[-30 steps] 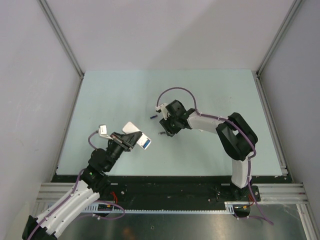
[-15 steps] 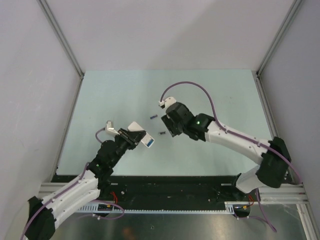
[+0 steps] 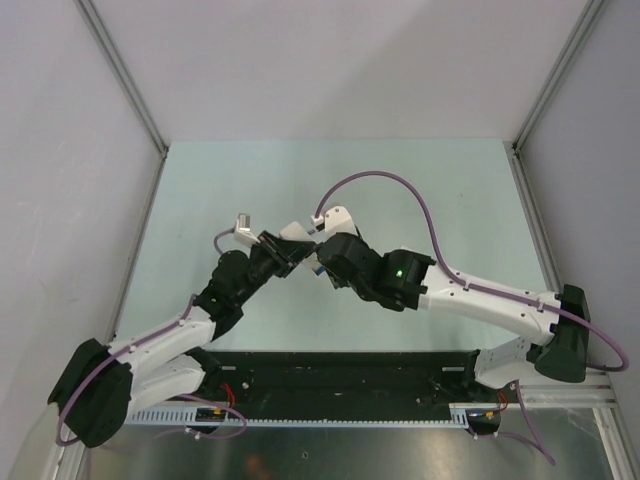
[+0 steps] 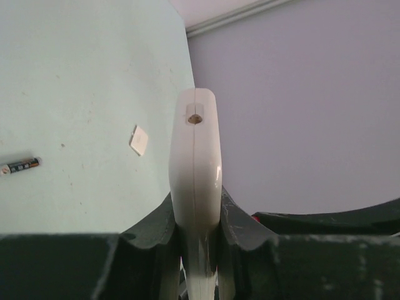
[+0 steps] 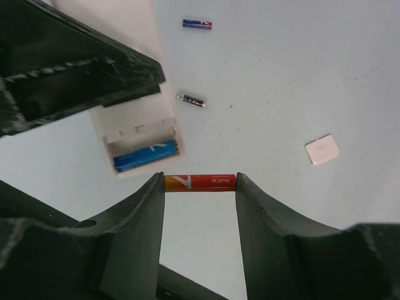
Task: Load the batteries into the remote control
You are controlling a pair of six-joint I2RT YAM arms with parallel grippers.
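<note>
In my right wrist view, the right gripper (image 5: 200, 187) is clenched on the red battery (image 5: 200, 182). One finger presses each end, so the jaws stand only as wide as the battery is long. The battery hangs level above the table (image 5: 281, 75), just beside the open end of the remote control (image 5: 134, 122) and not touching it. The blue battery (image 5: 145, 155) lies in the compartment, on the side nearer the red one.

The left gripper (image 4: 195, 215) is closed on the remote's two flat faces, and the remote shows edge-on in that wrist view. The dark grey battery (image 5: 190, 100) lies on the table near the remote. Farther off lies what I take to be the purple battery (image 5: 197, 24), though its colour is hard to judge. A small white cover piece (image 5: 322, 150) lies off to one side.
</note>
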